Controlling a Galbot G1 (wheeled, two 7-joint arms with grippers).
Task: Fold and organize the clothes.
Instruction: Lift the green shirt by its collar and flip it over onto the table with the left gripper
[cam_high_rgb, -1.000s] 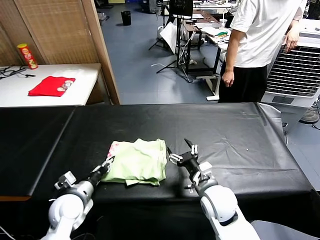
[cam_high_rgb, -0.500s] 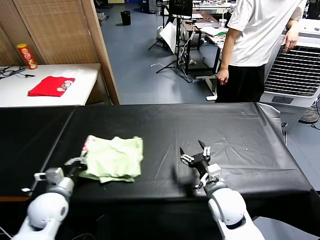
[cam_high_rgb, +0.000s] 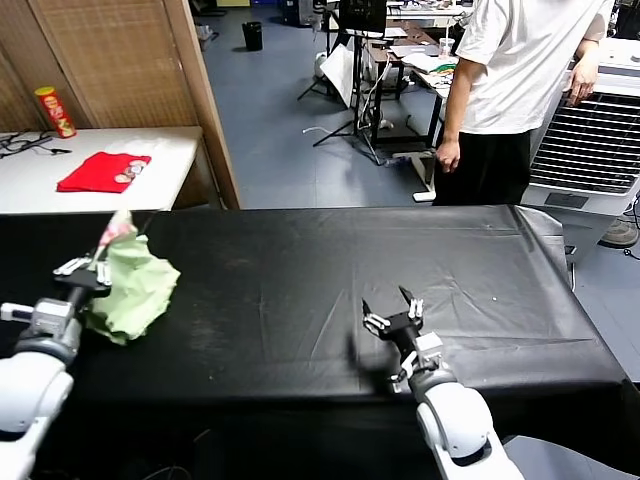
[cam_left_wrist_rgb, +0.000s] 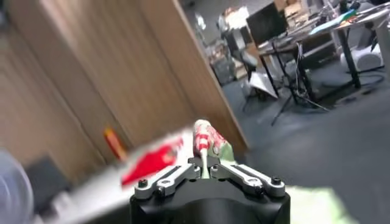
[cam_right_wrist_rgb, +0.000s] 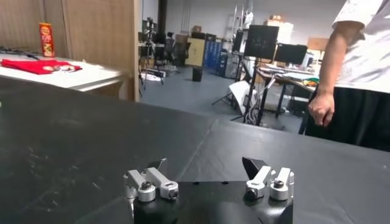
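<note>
The clothes (cam_high_rgb: 135, 283), a pale green crumpled shirt with a red-pink floral patch at its top, hang lifted over the far left of the black table (cam_high_rgb: 330, 290). My left gripper (cam_high_rgb: 97, 270) is shut on the shirt's edge. In the left wrist view the floral corner (cam_left_wrist_rgb: 207, 141) sticks up from between the closed fingers of that gripper (cam_left_wrist_rgb: 205, 167). My right gripper (cam_high_rgb: 392, 312) rests low over the table's front right of centre, open and empty. Its spread gripper (cam_right_wrist_rgb: 207, 173) holds nothing in the right wrist view.
A white side table (cam_high_rgb: 40, 175) at the back left carries a red cloth (cam_high_rgb: 103, 171) and a red can (cam_high_rgb: 55, 112). A person in a white T-shirt (cam_high_rgb: 525, 70) stands behind the table at the right, beside a white cooler unit (cam_high_rgb: 598, 150).
My left gripper has carried the shirt from the table's front centre leftwards and lifted it up at the left end. The right gripper drew back slightly to the right, still open.
</note>
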